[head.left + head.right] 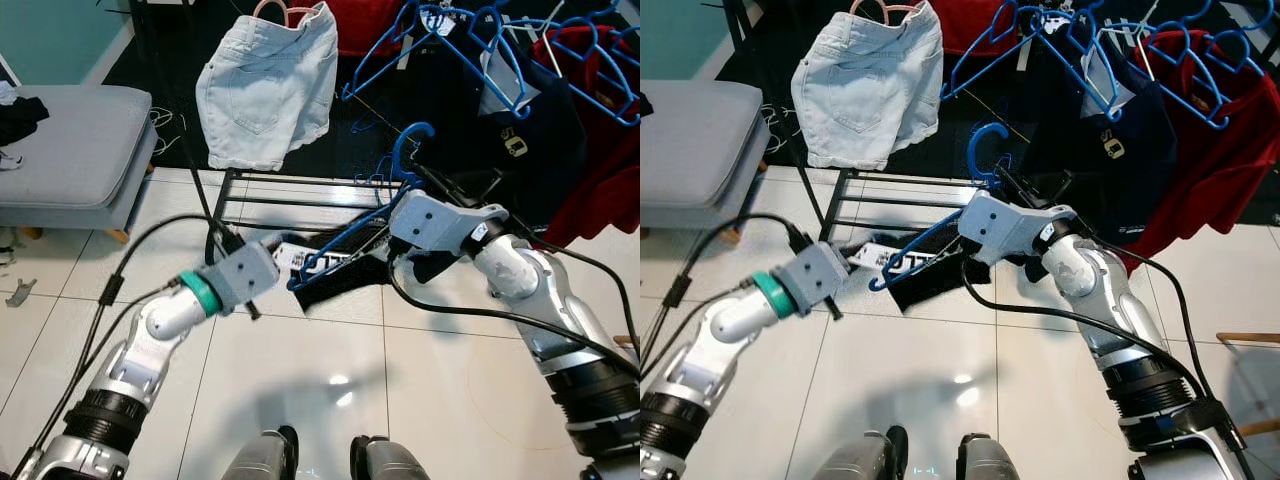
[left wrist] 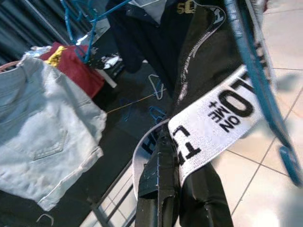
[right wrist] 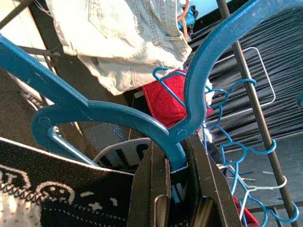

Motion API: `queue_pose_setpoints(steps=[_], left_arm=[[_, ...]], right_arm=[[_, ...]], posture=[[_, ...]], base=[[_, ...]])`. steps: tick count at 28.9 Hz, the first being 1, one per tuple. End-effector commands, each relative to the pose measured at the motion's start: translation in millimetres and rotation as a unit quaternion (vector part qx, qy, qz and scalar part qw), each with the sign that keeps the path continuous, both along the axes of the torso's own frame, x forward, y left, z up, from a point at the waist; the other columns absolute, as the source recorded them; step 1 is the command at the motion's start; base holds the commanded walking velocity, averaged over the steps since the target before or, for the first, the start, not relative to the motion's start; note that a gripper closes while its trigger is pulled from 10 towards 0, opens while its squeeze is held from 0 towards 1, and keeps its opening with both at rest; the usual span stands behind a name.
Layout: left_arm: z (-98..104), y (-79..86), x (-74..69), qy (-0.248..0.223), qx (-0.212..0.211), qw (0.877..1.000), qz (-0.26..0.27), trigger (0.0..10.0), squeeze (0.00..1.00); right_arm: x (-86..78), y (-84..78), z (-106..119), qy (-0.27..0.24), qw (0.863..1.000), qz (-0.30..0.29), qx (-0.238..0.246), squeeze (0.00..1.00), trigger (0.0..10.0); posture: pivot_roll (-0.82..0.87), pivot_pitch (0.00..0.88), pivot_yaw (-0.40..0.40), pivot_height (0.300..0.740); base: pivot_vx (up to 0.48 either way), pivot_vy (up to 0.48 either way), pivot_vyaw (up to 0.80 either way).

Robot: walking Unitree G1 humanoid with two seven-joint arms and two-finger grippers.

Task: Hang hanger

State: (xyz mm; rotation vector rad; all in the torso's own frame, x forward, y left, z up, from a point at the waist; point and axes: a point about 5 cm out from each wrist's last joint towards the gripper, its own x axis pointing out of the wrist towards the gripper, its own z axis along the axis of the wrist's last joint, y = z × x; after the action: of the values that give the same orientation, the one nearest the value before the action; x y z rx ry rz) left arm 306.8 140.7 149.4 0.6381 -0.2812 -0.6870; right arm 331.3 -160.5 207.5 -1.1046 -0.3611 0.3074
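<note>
You are looking at a room in a home, set up for clothes. A black clothes rack [image 1: 300, 185] stands on a white tiled floor [image 1: 330, 400], hung with denim shorts [image 1: 265, 85], a dark jacket [image 1: 520, 120], red garments [image 1: 610, 130] and blue hangers [image 1: 480, 40]. A grey cushioned bench [image 1: 70, 145] stands to your left, beside a teal wall [image 1: 50, 40].

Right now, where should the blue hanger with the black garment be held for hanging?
At the neck just below the hook, from underneath, as the right claw holds the blue hanger. That leaves the curved hook free above the fingers.
</note>
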Motion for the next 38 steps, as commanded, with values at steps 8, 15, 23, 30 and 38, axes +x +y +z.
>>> queue_pose_setpoints(steps=[8, 15, 23, 30, 38], left_arm=[[-13.2, 2.3, -5.8, 0.03, 0.009, 0.999, -0.004, 10.0, 0.0], [-33.5, 7.2, -8.8, 0.06, 0.022, 0.998, 0.013, 10.0, 0.0], [-33.4, 8.6, -9.4, 0.062, 0.02, 0.998, 0.018, 10.0, 0.0], [-7.4, 5.5, -5.3, 0.028, 0.0, 1.0, 0.006, 10.0, 0.0], [16.3, -6.0, -9.6, 0.011, -0.019, 0.999, -0.04, 10.0, 0.0]], right_arm=[[3.9, -7.6, 10.6, -0.031, 0.998, -0.032, 0.045, 0.0, 10.0], [-1.8, -7.5, 41.7, -0.085, 0.985, -0.013, 0.149, 0.0, 10.0], [-0.3, -8.3, 35.2, -0.074, 0.987, -0.019, 0.139, 0.0, 10.0], [4.3, -9.0, 11.8, -0.047, 0.997, -0.044, 0.037, 0.0, 10.0], [8.3, -19.8, 5.2, -0.039, 0.996, -0.078, 0.0, 0.0, 10.0]], posture=[[-0.09, 0.098, 0.069, 0.74], [-0.1, 0.101, 0.068, 0.74], [-0.1, 0.101, 0.065, 0.74], [-0.09, 0.1, 0.063, 0.74], [-0.1, 0.102, 0.065, 0.74]], base=[[0.0, 0.0, 0.0], [0.0, 0.0, 0.0], [0.0, 0.0, 0.0], [0.0, 0.0, 0.0], [0.0, 0.0, 0.0]])
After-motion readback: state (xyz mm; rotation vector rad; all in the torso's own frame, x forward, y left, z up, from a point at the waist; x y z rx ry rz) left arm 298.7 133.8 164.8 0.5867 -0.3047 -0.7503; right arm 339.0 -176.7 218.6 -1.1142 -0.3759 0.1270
